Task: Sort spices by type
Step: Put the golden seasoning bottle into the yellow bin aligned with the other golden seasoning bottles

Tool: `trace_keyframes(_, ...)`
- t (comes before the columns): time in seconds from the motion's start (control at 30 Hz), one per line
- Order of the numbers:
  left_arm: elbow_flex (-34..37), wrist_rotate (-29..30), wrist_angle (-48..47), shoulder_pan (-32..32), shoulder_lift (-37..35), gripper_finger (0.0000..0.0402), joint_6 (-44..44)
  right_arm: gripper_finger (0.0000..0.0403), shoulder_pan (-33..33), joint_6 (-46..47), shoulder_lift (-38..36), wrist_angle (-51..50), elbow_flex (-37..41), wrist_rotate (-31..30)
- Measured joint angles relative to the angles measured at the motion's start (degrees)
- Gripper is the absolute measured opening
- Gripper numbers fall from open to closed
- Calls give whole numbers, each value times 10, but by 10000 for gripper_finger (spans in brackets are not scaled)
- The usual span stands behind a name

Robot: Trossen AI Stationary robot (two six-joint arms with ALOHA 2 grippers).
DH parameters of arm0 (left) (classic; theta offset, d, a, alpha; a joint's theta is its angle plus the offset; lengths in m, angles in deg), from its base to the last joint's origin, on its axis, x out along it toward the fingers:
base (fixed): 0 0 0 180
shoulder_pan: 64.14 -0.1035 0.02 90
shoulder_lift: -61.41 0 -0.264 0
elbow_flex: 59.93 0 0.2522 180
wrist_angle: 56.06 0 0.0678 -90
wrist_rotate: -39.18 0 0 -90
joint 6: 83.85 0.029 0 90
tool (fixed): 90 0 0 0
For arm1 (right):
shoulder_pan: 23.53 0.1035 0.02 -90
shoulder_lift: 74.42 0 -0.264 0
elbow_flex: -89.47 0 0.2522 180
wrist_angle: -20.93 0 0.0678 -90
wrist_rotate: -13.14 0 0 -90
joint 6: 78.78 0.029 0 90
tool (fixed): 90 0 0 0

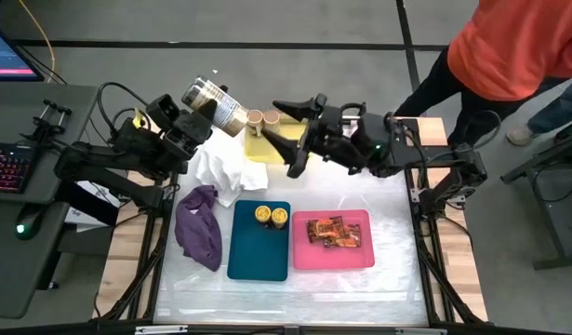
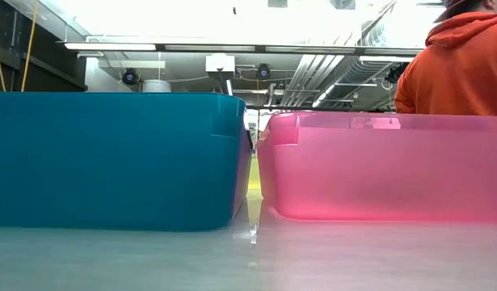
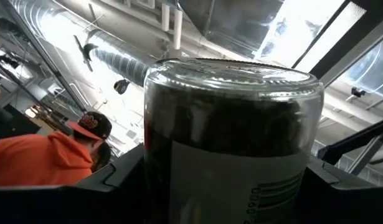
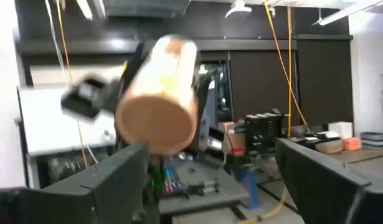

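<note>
My left gripper (image 1: 192, 121) is shut on a glass spice jar (image 1: 217, 104) with a tan lid, raised over the table's far left. The jar's lid (image 4: 157, 121) faces my right gripper (image 1: 292, 138), which hangs open close to the jar's right, above the yellow tray (image 1: 260, 147). Two more tan-lidded jars (image 1: 263, 117) stand in that tray. Two yellow-lidded jars (image 1: 272, 216) stand in the teal tray (image 1: 258, 251). The orange-red packets (image 1: 327, 232) lie in the pink tray (image 1: 334, 256). My left gripper holds the jar by its labelled body (image 3: 228, 180), pinched between the two fingers (image 3: 110, 183), one on each side. The jar is lifted clear of the table and tilted, its glass bottom (image 3: 231, 74) up and away and its lid end toward my right gripper.
A white cloth (image 1: 220, 172) and a purple cloth (image 1: 200, 228) lie left of the trays. A person in an orange hoodie (image 1: 518, 46) stands at the table's far right corner. In the low view the teal tray (image 2: 119, 158) and pink tray (image 2: 385, 166) fill the front.
</note>
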Motion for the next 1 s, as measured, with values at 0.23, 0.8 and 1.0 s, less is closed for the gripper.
trace_keyframes(0.23,0,-1,3,-4,3,246,3,342,-5,5,2,-1,1,-2)
trace_keyframes(0.8,0,-110,13,-45,21,249,34,385,0,-5,0,-35,1,-5)
trace_keyframes(1.0,0,-164,46,-67,42,249,24,383,-1,69,0,-81,1,-4)
